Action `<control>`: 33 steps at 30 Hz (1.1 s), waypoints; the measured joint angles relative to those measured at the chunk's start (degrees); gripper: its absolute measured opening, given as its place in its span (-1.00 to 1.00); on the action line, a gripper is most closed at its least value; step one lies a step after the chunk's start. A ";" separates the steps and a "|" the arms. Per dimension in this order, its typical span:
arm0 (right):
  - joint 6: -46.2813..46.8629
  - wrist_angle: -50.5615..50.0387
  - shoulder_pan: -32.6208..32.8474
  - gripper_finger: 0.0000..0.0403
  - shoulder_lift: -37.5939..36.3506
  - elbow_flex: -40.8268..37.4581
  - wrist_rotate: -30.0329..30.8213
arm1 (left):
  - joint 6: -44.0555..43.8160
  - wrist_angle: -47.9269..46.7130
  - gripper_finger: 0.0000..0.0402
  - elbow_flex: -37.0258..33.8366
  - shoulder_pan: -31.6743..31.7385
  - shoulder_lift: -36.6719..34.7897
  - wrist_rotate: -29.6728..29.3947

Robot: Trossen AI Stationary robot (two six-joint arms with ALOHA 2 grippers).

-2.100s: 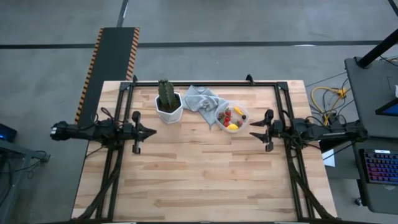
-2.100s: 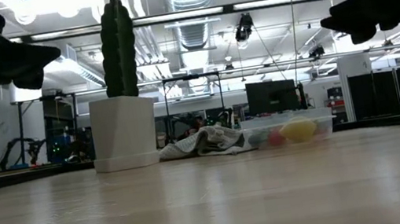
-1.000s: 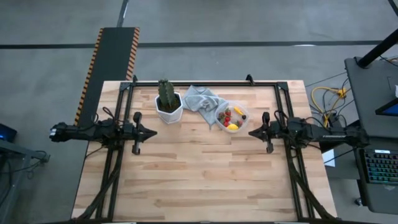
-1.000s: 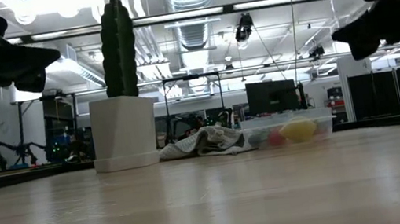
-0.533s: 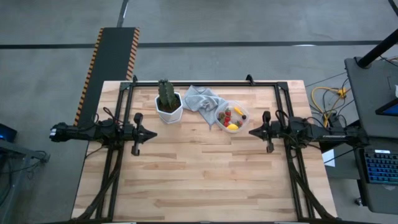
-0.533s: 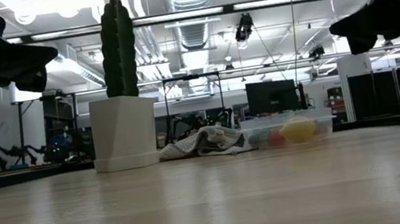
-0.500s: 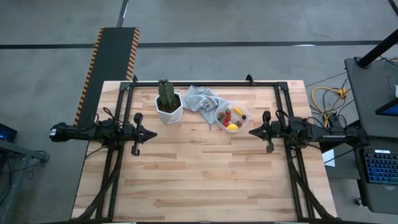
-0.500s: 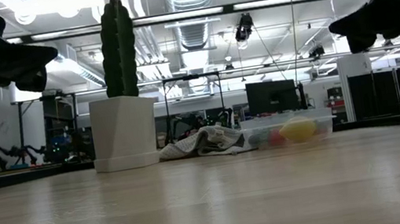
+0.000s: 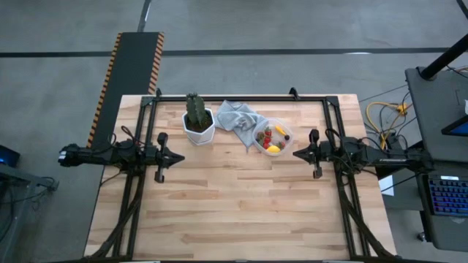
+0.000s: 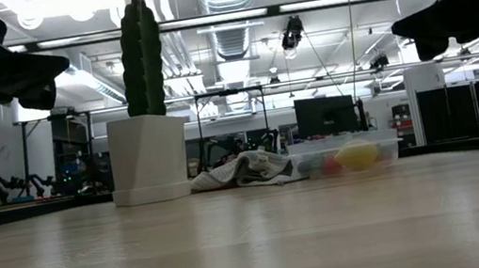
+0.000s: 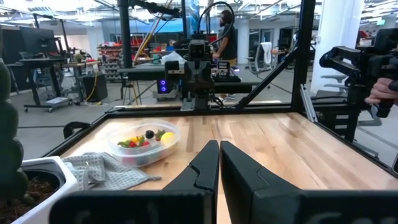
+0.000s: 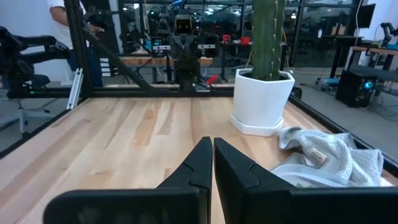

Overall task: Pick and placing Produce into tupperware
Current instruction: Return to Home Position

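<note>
The produce [image 9: 272, 139], small red, dark and yellow pieces, lies inside the round see-through tupperware [image 9: 284, 131], which stands on the table's far right part; both also show in the left wrist view, the produce [image 11: 144, 137] in the tupperware [image 11: 127, 149]. My left gripper [image 9: 180, 155] hovers shut at the table's left edge, pointing level toward the middle. At the right edge, just right of the tupperware, my right gripper [image 9: 295, 154] hovers shut and level. Neither holds anything.
A green cactus in a white hexagonal pot [image 9: 197, 122] stands far left of centre. A light grey cloth [image 9: 235, 117] lies crumpled between the pot and the tupperware. A black frame [image 9: 241, 97] borders the table. Bare wood [image 9: 234, 197] spans the near half.
My right gripper has closed, staying at the table's right edge. Nothing else has moved.
</note>
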 joint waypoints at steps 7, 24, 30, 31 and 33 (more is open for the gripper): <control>0.72 -0.38 0.00 -0.96 0.00 0.00 0.00 | 0.00 0.04 -1.00 0.00 0.00 0.01 -0.07; 0.72 -0.36 0.01 -0.96 0.00 0.01 -0.01 | 0.01 0.09 -1.00 -0.02 0.00 0.16 -0.06; 0.72 -0.36 0.01 -0.96 0.00 0.02 -0.01 | 0.02 0.11 -1.00 -0.02 0.00 0.24 -0.04; 0.72 -0.36 0.00 -0.96 0.00 0.02 0.00 | 0.02 0.11 -1.00 -0.02 -0.01 0.24 -0.04; 0.72 -0.36 0.01 -0.96 0.00 0.02 0.00 | 0.02 0.11 -1.00 -0.02 0.00 0.29 -0.05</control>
